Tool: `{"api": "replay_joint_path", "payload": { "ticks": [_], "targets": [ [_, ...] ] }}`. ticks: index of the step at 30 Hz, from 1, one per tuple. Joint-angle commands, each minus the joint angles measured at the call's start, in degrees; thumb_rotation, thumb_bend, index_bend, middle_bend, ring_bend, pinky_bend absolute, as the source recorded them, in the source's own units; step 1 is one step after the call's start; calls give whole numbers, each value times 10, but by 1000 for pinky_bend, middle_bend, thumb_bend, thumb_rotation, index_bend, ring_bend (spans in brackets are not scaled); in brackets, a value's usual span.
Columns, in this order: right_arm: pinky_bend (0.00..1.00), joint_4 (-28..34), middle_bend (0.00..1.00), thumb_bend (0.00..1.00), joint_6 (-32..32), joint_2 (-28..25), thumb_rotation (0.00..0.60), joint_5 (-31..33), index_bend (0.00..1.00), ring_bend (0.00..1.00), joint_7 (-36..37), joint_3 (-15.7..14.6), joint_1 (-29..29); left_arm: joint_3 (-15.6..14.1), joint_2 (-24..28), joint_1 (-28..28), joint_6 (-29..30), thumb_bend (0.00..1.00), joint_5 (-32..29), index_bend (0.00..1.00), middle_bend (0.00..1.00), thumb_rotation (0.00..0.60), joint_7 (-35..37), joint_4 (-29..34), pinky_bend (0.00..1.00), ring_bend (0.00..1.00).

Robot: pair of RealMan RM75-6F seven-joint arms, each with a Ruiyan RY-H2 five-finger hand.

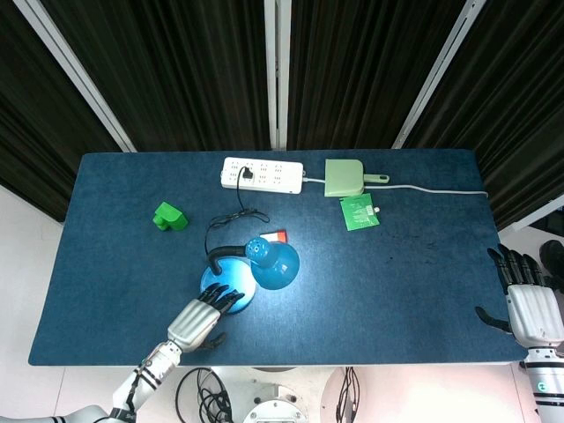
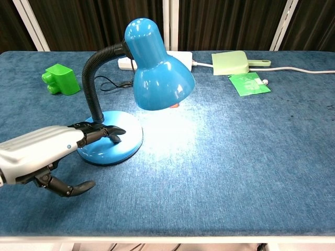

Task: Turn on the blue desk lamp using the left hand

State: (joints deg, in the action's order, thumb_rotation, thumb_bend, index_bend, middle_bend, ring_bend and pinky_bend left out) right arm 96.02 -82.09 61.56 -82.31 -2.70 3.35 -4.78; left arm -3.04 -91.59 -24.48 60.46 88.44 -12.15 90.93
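Blue desk lamp (image 2: 157, 73) on lit tablecloth (image 2: 251, 157)

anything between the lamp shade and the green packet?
Nothing: between the blue lamp shade and the green packet there is only bare blue cloth, partly lit by the lamp. The chest view shows it best; the head view agrees.

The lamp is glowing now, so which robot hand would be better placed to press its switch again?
The left robot hand, I'd say: its dark fingers lie over the round base of the blue gooseneck desk lamp. The right robot hand sits by the table's right end, well away from it.
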Motion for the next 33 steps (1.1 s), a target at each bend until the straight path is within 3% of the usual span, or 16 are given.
{"api": "replay_joint_path", "payload": {
  "ticks": [1,9,17,19,24,29,33],
  "targets": [
    [0,0,0,92,1,0,600,1,0,0,1,1,0,-1,0,-1,2,357,2,54,148,600,-1,1,0,0],
    [0,-2,0,91,1,-1,600,2,0,0,4,2,1,-3,7,5,32,356,14,54,109,600,-14,4,0,0],
    [0,-6,0,93,1,0,600,6,0,0,5,6,1,-34,94,56,107,330,18,54,75,600,-76,74,0,0],
    [0,-8,0,93,0,2,600,7,0,0,5,6,2,-41,124,77,138,296,14,54,76,600,-93,88,0,0],
    [0,-10,0,92,-6,3,600,-5,0,0,6,2,4,-39,188,121,200,52,-11,54,76,600,-70,102,0,0],
    [0,-15,0,92,-14,9,600,-22,0,0,-1,-3,6,-18,223,150,252,21,-30,54,65,600,-34,81,0,0],
    [0,-17,0,93,-21,10,600,-33,0,0,-6,-10,11,-4,246,157,254,21,-49,42,1,600,-19,81,0,0]
  ]
}}
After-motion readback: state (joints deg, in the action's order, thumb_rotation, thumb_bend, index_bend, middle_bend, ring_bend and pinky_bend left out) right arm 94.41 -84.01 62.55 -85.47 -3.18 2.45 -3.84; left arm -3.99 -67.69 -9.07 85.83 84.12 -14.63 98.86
